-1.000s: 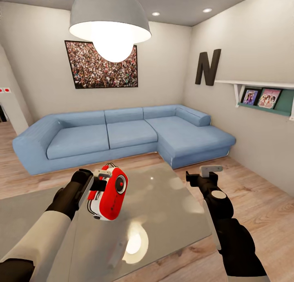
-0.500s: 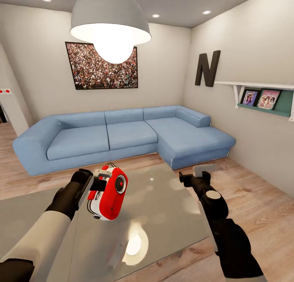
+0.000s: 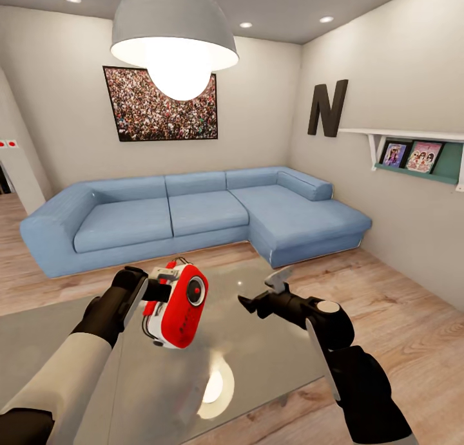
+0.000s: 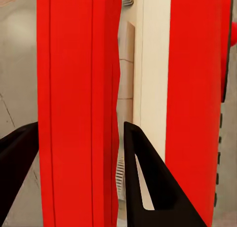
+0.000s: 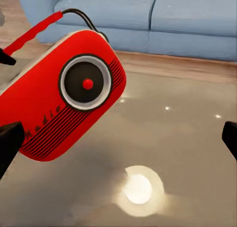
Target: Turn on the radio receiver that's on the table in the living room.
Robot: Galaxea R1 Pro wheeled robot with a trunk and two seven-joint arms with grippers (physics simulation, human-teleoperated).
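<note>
The red radio receiver (image 3: 185,304) with white sides hangs tilted above the glossy grey table (image 3: 270,358), its round dial (image 3: 196,293) facing right. My left gripper (image 3: 156,291) is shut on its left end; in the left wrist view the black fingers (image 4: 148,187) clamp the radio's red handle. My right gripper (image 3: 261,291) stands open a short way right of the dial, not touching it. In the right wrist view the radio (image 5: 69,113) shows its dial (image 5: 88,83) over the table (image 5: 182,138), between the wide-spread fingertips (image 5: 10,144).
A blue L-shaped sofa (image 3: 193,216) runs along the far wall behind the table. A white pendant lamp (image 3: 174,39) hangs overhead, mirrored on the tabletop. A wall shelf (image 3: 412,152) and black letter N (image 3: 327,107) are on the right. Wood floor (image 3: 412,297) surrounds the table.
My right gripper has swung left and turned towards the radio's dial, closing most of the gap. The radio has shifted slightly right in the left gripper.
</note>
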